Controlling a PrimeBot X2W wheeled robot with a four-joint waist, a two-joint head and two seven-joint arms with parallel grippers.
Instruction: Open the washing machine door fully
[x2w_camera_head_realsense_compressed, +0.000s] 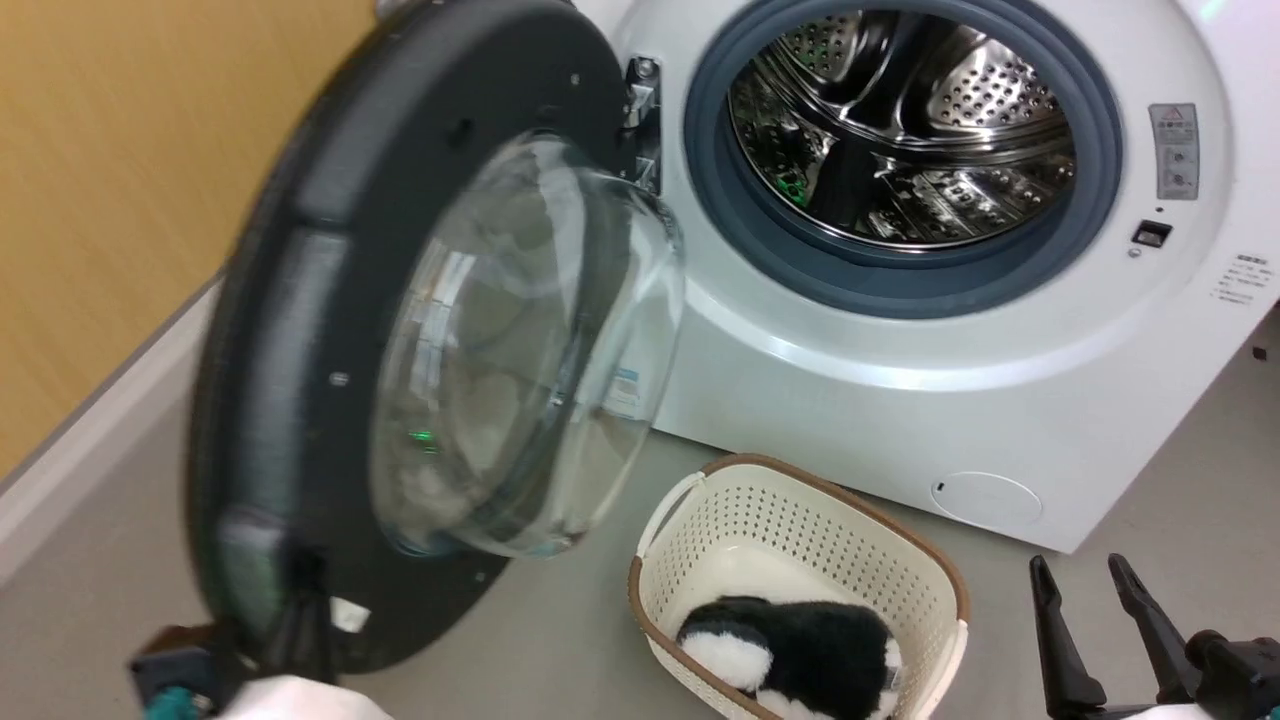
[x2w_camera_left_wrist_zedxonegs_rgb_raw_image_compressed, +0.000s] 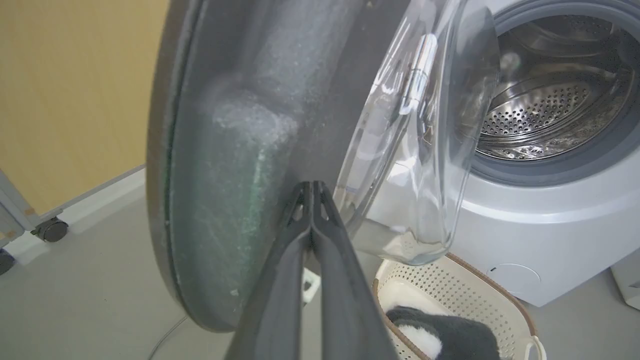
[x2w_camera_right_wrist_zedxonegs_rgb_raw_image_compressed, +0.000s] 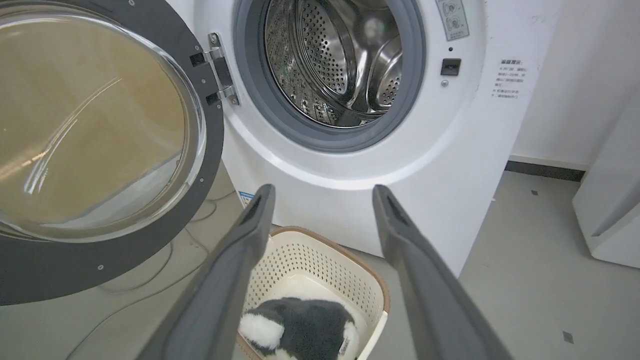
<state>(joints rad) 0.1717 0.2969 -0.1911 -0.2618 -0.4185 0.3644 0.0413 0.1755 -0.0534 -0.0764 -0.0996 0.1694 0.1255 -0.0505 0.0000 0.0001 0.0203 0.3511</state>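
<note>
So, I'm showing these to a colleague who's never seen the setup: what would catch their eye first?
First the big round washing machine door, swung open at the left with its clear glass bowl bulging out, and the shut left pincer pointing at its dark inner face. Right of it gapes the washing machine, shiny steel drum exposed, and on the floor before it a cream basket holding a black-and-white plush toy.

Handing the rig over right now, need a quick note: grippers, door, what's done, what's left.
Left gripper: shut, empty, tips at the inner face of the washing machine door.
Right gripper: open, empty, beside the basket.
Done: door unlatched, swung well clear of the washing machine; drum exposed.
Left to do: probably push it wider if it has travel, then withdraw.
</note>
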